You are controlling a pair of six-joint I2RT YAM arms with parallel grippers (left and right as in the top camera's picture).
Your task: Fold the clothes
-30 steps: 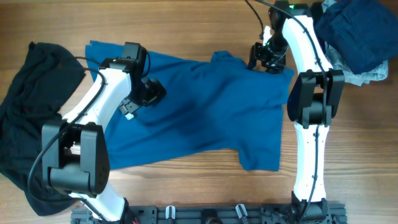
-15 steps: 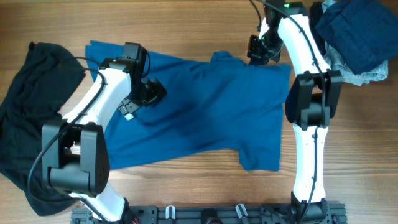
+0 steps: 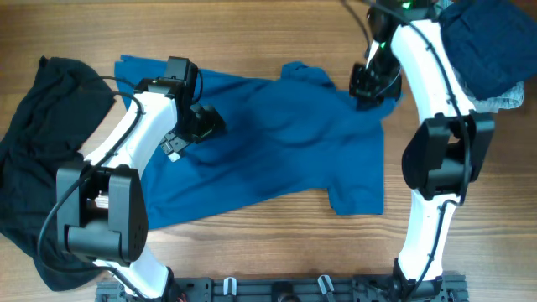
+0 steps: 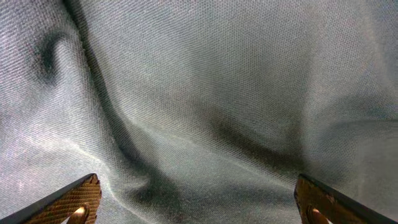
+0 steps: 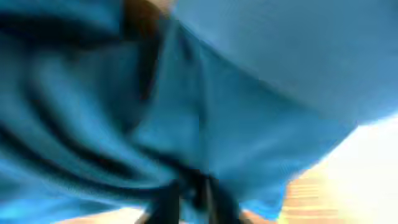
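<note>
The black garment (image 3: 29,159) lies crumpled at the left edge of the table (image 3: 252,25), partly under the left arm. The left gripper (image 3: 197,126) is positioned over the left half of the shirt (image 3: 277,159), with its jaws spread wide; the wrist view shows only wrinkled cloth between the fingertips. The shirt lies spread across the table centre. The right gripper (image 3: 369,84) is clamped on a bunched fold at the shirt's far right edge. A navy heap (image 3: 482,42) occupies the far right corner.
</note>
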